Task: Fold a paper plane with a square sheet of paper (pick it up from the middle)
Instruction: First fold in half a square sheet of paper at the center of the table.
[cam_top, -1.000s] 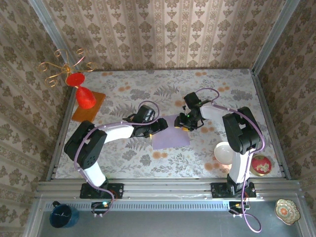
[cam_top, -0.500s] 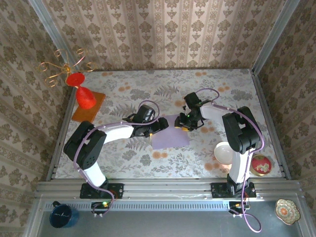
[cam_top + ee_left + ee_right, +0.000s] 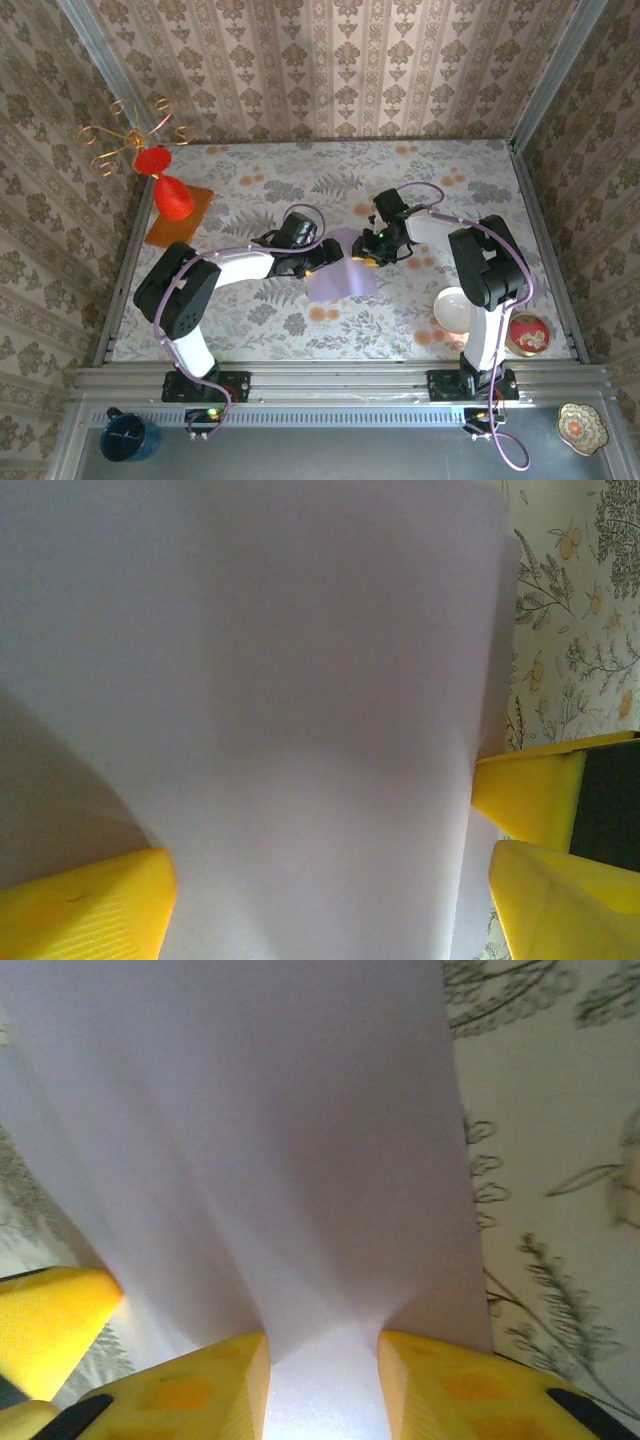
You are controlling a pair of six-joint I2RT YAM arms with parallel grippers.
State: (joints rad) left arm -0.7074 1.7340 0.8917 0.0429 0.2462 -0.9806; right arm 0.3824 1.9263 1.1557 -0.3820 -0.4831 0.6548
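Observation:
The square sheet of paper (image 3: pixel 338 277), pale lilac and plain, lies mid-table with its far right part raised and curved. My right gripper (image 3: pixel 366 250) is part open at the sheet's edge. In the right wrist view the paper (image 3: pixel 270 1140) puckers where it runs between the yellow fingers (image 3: pixel 180 1390), at the gripper (image 3: pixel 322 1385). My left gripper (image 3: pixel 322 256) is at the sheet's left edge. In the left wrist view it (image 3: pixel 325 915) stands open, its fingers (image 3: pixel 85 905) wide apart with the paper (image 3: pixel 260 680) spread across the gap. No folded plane shape is visible.
A red vase (image 3: pixel 172 196) stands on an orange mat (image 3: pixel 188 216) at the far left, under a gold wire ornament (image 3: pixel 125 137). A white bowl (image 3: pixel 453 310) and a red dish (image 3: pixel 528 333) sit near right. A blue mug (image 3: pixel 125 436) and a patterned dish (image 3: pixel 583 425) rest below the rail.
The right gripper has shifted slightly left with the paper's edge, so the sheet now looks narrower and its right side stands off the table. The left arm has barely moved.

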